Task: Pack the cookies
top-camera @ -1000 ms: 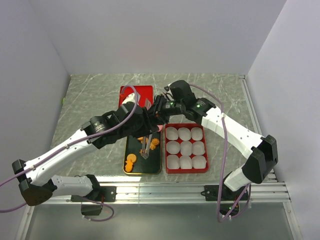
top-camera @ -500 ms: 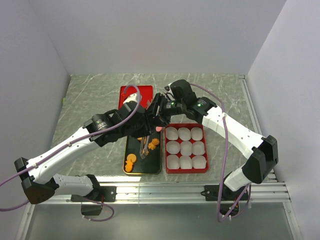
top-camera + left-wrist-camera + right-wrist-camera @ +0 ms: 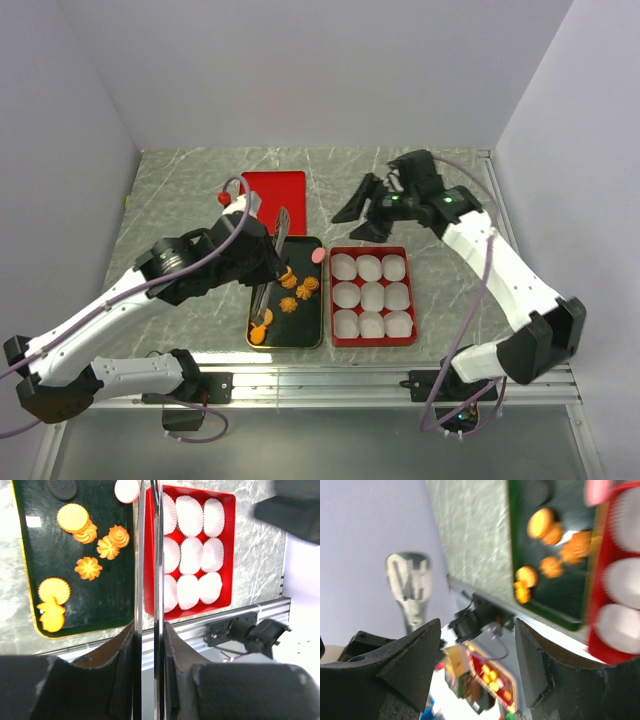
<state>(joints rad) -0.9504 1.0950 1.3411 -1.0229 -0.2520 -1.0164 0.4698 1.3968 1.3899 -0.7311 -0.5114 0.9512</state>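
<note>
My left tool (image 3: 149, 631) was clamped on the long metal tongs (image 3: 157, 555), over the dark yellow-rimmed tray (image 3: 102, 600) where the orange, black and pink cookies (image 3: 89, 567) lay. My right tool (image 3: 362, 218) hung fingers apart, empty, beyond the red tray (image 3: 228, 545) of white paper cups (image 3: 192, 555).

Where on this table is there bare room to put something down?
Bare marble table: left of the red lid and dark tray, along the back wall, and right of the red box. Crowded: the middle, where tray and box sit side by side, tongs over the tray.
</note>
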